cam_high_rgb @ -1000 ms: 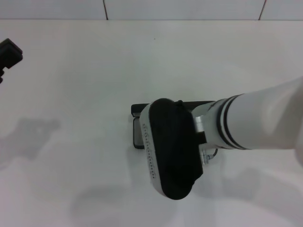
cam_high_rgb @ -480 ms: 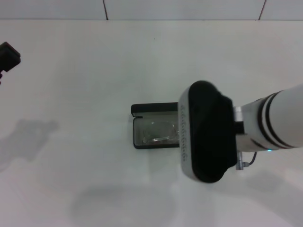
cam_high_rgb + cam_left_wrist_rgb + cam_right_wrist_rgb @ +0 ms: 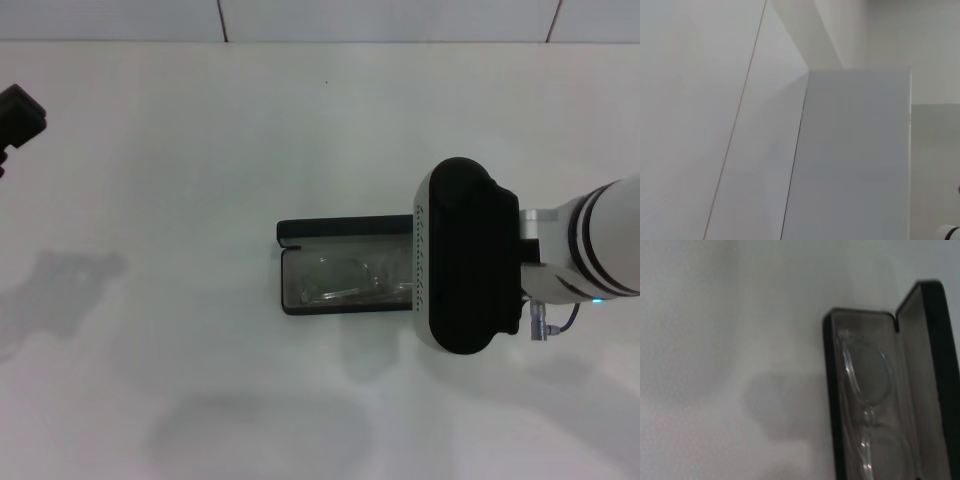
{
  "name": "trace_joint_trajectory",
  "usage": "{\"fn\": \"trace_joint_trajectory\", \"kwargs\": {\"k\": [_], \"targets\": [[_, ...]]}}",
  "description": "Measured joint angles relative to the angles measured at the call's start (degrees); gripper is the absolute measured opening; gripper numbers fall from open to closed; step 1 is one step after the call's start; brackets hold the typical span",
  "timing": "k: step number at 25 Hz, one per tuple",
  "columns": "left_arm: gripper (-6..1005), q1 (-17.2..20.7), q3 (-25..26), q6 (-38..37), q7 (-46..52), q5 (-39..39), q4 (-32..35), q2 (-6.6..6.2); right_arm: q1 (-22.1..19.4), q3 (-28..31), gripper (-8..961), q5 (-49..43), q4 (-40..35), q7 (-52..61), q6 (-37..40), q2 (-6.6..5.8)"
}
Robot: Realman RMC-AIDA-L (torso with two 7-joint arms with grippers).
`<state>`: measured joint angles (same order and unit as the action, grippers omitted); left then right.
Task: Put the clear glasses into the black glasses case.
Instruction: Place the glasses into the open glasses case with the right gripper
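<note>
The black glasses case [image 3: 290,272] lies open in the middle of the white table, its lid [image 3: 340,227] standing up along the far side. The clear glasses [image 3: 335,282] lie inside on the grey lining. The right wrist view shows the same: the clear glasses [image 3: 865,405] resting in the case's tray [image 3: 829,390], with the lid [image 3: 940,365] raised beside them. My right gripper [image 3: 465,255] hovers over the case's right end and hides it. My left gripper [image 3: 17,113] is parked at the far left edge, well away from the case.
White tabletop [image 3: 180,180] all round the case, with a tiled wall [image 3: 390,18] along the far edge. The left wrist view shows only pale wall panels [image 3: 850,160].
My right arm has swung to the right, off the middle of the case, uncovering the open tray with the clear glasses lying in it. The left arm has stayed put.
</note>
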<state>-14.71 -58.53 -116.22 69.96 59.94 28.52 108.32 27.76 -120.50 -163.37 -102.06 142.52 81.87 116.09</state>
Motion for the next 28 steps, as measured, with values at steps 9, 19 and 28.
{"fn": "trace_joint_trajectory", "kwargs": {"k": [9,19,28], "targets": [[60,-0.06,0.00,0.04,0.01,0.01,-0.56,-0.08,0.24,0.38,33,-1.34,5.06,-0.07,-4.90,0.04],[60,-0.15,0.00,0.04,0.33,0.06,-0.58,0.00,0.42,-0.01,6,-2.22,8.64,-0.17,-8.40,0.08],[60,-0.09,0.00,0.03,0.53,0.05,-0.57,0.11,0.43,-0.87,6,-1.70,10.42,-0.29,-11.17,0.09]]}}
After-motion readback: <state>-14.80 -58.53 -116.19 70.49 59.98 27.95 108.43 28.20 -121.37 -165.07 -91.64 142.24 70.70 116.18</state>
